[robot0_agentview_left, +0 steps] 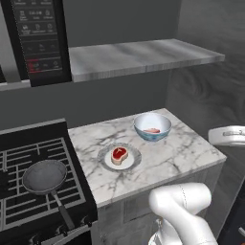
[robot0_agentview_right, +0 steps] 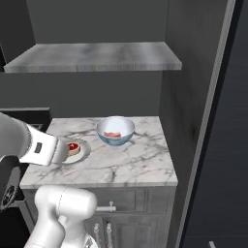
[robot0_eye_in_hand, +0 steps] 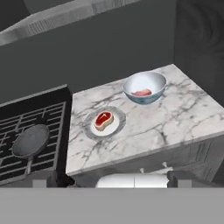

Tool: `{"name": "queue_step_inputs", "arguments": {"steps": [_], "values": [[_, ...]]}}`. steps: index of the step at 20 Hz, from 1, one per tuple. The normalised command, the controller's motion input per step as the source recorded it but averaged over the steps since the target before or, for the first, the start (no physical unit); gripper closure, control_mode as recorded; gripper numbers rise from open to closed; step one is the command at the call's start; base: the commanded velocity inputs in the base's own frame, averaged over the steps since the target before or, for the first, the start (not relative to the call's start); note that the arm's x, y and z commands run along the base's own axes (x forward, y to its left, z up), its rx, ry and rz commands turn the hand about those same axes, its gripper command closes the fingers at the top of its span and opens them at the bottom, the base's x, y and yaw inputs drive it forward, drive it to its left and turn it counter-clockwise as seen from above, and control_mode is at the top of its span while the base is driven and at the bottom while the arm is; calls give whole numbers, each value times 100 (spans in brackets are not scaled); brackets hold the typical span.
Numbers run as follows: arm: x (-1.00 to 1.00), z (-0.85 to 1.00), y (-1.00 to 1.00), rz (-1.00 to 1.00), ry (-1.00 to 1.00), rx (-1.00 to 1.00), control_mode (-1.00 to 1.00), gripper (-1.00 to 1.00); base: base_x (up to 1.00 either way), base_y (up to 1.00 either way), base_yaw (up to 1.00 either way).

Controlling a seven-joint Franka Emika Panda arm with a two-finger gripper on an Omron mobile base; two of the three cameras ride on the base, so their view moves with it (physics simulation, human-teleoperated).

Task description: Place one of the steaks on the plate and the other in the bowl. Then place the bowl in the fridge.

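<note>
The pincer (robot0_eye_in_hand: 112,178) hangs spread wide and empty, back from the marble tabletop (robot0_agentview_left: 182,153); the red-centred steak (robot0_agentview_left: 119,154) with its cream fat rim lies on the whitish plate (robot0_agentview_left: 119,157); the pale pink steak (robot0_agentview_left: 153,130) lies inside the pale blue, white-lined bowl (robot0_agentview_left: 152,126), its long axis running across the bowl; the microwave's (robot0_agentview_left: 38,38) panel text is too small to read.

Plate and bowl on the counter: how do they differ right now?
The plate is shallow and whitish-grey; the bowl is deep, pale blue outside and white inside. The plate holds the red-centred steak; the bowl holds the pale pink steak. The plate sits nearer the stove, the bowl farther back toward the wall. Both are round, upright, and rest on the marble counter.
</note>
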Motion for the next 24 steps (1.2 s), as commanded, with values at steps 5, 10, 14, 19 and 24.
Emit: {"name": "queue_step_inputs", "arguments": {"steps": [5,10,14,19,24], "values": [[61,-36,0,-8,12,8,-100,-100,0,0,0],[58,-44,0,-19,3,0,-100,-100,0,0,0],[68,-49,0,-31,14,0,-100,-100,0,0,0],[64,-17,-23,-24,33,14,-100,-100,0,0,0],[41,-24,-39,-13,19,16,-100,-100,0,0,0]]}}
